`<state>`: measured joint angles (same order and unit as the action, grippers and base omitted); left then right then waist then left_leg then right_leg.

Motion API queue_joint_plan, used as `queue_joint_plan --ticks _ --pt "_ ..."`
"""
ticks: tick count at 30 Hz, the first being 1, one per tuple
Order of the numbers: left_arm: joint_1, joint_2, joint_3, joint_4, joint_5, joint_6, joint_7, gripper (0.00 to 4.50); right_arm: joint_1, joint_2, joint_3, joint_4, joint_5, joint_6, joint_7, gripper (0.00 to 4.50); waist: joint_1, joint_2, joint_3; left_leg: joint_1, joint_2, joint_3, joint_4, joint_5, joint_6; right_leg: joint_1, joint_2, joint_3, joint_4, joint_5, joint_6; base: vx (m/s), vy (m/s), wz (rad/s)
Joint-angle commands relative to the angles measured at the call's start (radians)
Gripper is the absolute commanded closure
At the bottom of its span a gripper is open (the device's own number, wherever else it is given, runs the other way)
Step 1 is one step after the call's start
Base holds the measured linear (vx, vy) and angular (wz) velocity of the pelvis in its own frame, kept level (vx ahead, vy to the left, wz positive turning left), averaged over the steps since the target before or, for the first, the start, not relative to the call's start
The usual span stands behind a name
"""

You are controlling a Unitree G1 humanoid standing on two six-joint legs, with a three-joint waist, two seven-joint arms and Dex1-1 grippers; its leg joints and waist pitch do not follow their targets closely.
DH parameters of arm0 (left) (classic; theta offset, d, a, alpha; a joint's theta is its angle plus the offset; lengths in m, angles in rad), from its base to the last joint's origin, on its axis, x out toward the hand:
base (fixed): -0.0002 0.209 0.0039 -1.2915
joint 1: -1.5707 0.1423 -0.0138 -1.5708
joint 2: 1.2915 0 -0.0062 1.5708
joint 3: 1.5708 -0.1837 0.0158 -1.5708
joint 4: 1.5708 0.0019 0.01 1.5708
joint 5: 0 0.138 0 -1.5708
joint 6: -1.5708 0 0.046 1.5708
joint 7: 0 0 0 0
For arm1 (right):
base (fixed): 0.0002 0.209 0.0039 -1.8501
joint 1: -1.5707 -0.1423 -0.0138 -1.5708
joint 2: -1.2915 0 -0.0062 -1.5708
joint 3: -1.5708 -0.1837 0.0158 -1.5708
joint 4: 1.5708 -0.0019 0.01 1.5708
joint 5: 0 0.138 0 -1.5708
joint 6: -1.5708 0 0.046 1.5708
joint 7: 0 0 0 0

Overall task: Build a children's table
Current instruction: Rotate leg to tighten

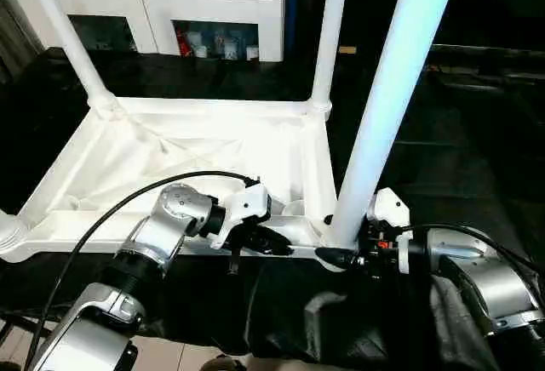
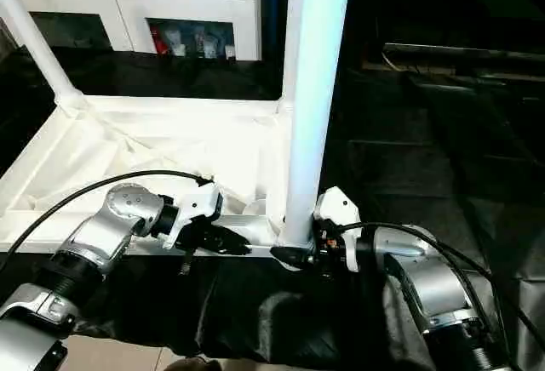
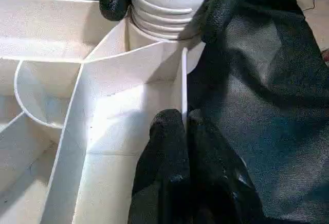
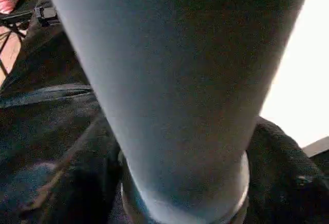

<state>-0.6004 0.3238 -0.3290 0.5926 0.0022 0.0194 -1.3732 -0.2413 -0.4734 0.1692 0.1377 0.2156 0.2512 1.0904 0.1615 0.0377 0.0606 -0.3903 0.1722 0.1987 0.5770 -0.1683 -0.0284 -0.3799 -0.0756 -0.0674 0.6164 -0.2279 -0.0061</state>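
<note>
Left pincer (image 1: 277, 241): seen at the near rim of the children's table (image 1: 170, 154), clenched on the thin upright wall of that rim; in the left wrist view one black finger (image 3: 169, 157) lies inside the wall and the other outside it.
Right pincer (image 1: 341, 257): placed at the foot of the near right leg (image 1: 387, 107), its black fingers wrapped around the leg's base just above the corner socket; grasping that leg.
Near right leg: held upright, slightly tilted, standing in the near right corner socket; ribbed rings (image 3: 164, 18) are seen at its base in the left wrist view.
Children's table: laid upside down on a black cloth (image 1: 281, 311), the hollow underside with ribs turned upward, between the two forearms and the cabinet.
Near left corner: a ribbed white leg base (image 1: 10, 231) is seen at the picture's edge.
Far legs: a far left leg (image 1: 64, 31) and a far right leg (image 1: 330, 31) are seated in the far corner sockets, rising upward.
White cabinet (image 1: 213, 1): set beyond the table, small items kept in its shelf openings.
</note>
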Motion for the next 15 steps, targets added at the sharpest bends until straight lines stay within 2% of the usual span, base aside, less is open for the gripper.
queue_joint_plan --ticks 1,3,5,6,7,9,12,14,15 --pt "0.002 -0.022 -0.014 -0.010 0.005 0.004 0.024 4.50 0.013 0.029 0.040 -0.025 -0.005 0.004 -0.017 1.65 -0.002 -0.012 -0.061 0.024 0.076 -0.035 -0.058 -0.149 0.087 0.034 -0.096 0.052 -0.066 -0.029 -0.246 0.000 0.000 0.00" --pt "0.001 -0.025 -0.013 -0.008 0.007 0.004 0.033 4.50 0.015 0.035 0.039 -0.022 -0.008 0.003 -0.029 1.69 -0.002 -0.012 -0.060 0.023 0.076 -0.036 -0.060 -0.157 0.083 0.034 -0.096 0.052 -0.067 -0.044 -0.244 0.000 0.000 0.00" --pt "-0.018 -0.076 0.000 0.031 0.034 0.030 0.167 4.50 -0.008 0.122 -0.001 0.064 -0.065 -0.017 -0.223 1.73 -0.006 -0.012 -0.057 0.025 0.076 -0.037 -0.063 -0.179 0.066 0.031 -0.097 0.053 -0.071 -0.081 -0.239 0.000 0.000 0.00" --pt "-0.024 -0.092 0.004 0.041 0.040 0.038 0.201 4.50 -0.018 0.149 -0.016 0.092 -0.075 -0.016 -0.280 1.74 -0.013 -0.011 -0.053 0.028 0.073 -0.037 -0.068 -0.216 0.042 0.026 -0.100 0.054 -0.080 -0.143 -0.240 0.000 0.000 0.00" --pt "-0.029 -0.105 0.005 0.047 0.046 0.047 0.229 4.50 -0.027 0.172 -0.027 0.113 -0.082 -0.020 -0.324 1.74 -0.017 -0.014 -0.051 0.030 0.072 -0.041 -0.072 -0.253 0.018 0.029 -0.103 0.053 -0.088 -0.223 -0.224 0.000 0.000 0.00" --pt "-0.038 -0.135 -0.001 0.055 0.068 0.068 0.290 4.50 -0.047 0.220 -0.051 0.152 -0.083 -0.016 -0.409 1.74 -0.025 -0.013 -0.051 0.032 0.074 -0.045 -0.078 -0.279 -0.004 0.029 -0.104 0.055 -0.092 -0.271 -0.206 0.000 0.000 0.00" --pt "-0.055 -0.186 0.004 0.069 0.092 0.105 0.400 4.50 -0.073 0.281 -0.074 0.192 -0.096 -0.012 -0.525 1.75 -0.029 -0.011 -0.052 0.032 0.075 -0.046 -0.082 -0.284 -0.010 0.029 -0.101 0.055 -0.093 -0.255 -0.186 0.000 0.000 0.00" --pt "-0.066 -0.235 0.014 0.077 0.098 0.134 0.486 4.50 -0.095 0.349 -0.083 0.219 -0.114 -0.007 -0.633 1.75 -0.032 -0.007 -0.054 0.034 0.074 -0.044 -0.081 -0.282 -0.017 0.025 -0.100 0.056 -0.092 -0.234 -0.195 0.000 0.000 0.00" --pt "-0.066 -0.240 0.015 0.078 0.098 0.136 0.494 4.50 -0.097 0.357 -0.084 0.221 -0.115 -0.006 -0.643 1.75 -0.032 -0.008 -0.053 0.036 0.072 -0.043 -0.080 -0.287 -0.019 0.023 -0.100 0.057 -0.095 -0.236 -0.192 0.000 0.000 0.00"
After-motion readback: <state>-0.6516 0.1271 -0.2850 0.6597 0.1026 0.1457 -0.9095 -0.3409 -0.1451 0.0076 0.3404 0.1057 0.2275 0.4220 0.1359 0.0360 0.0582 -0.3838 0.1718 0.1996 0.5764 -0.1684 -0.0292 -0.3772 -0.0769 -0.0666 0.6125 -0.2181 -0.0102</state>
